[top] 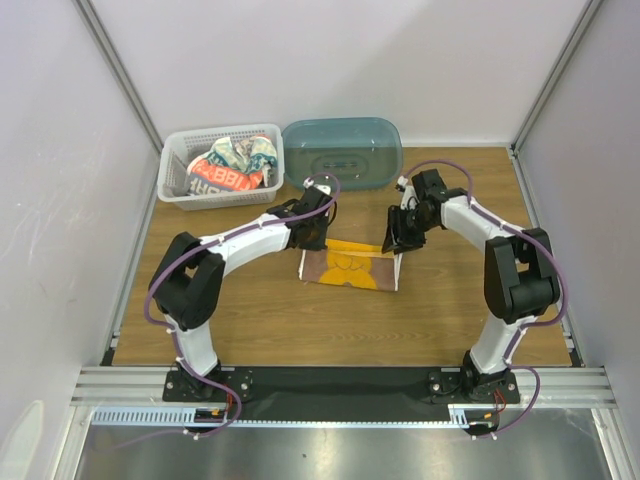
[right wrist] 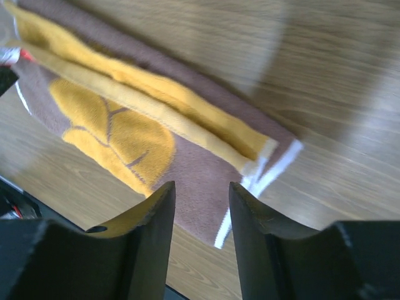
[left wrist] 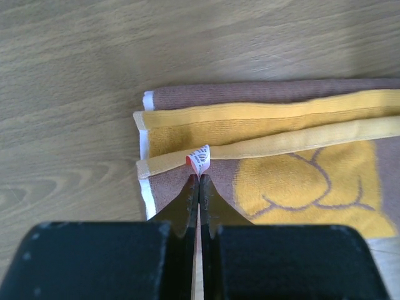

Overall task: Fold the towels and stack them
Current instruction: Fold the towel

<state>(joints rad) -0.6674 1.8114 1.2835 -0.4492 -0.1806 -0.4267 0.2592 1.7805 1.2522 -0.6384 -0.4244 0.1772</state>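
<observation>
Brown towel (top: 348,267) is lying folded near the middle of the counter (top: 250,320), between my two claws. Its orange bands are running along the far side, and a white hem is showing at both short ends.

Left claw (left wrist: 199,182): the jaws are pressing together with no gap, tips down on the towel's left end. A small white-and-red tag (left wrist: 199,159) is standing up just ahead of the tips. I cannot tell whether any cloth is pinched between them.

Right claw (right wrist: 201,187): the jaws are standing narrowly apart, gripping nothing, and hovering over the towel's right end near its corner.

A white basket (top: 180,190) is sitting at the far left of the counter, with a crumpled lettered towel (top: 225,178) heaped inside. A teal tub (top: 343,152) is sitting just beside the basket on its right. Both are well apart from the brown towel.
</observation>
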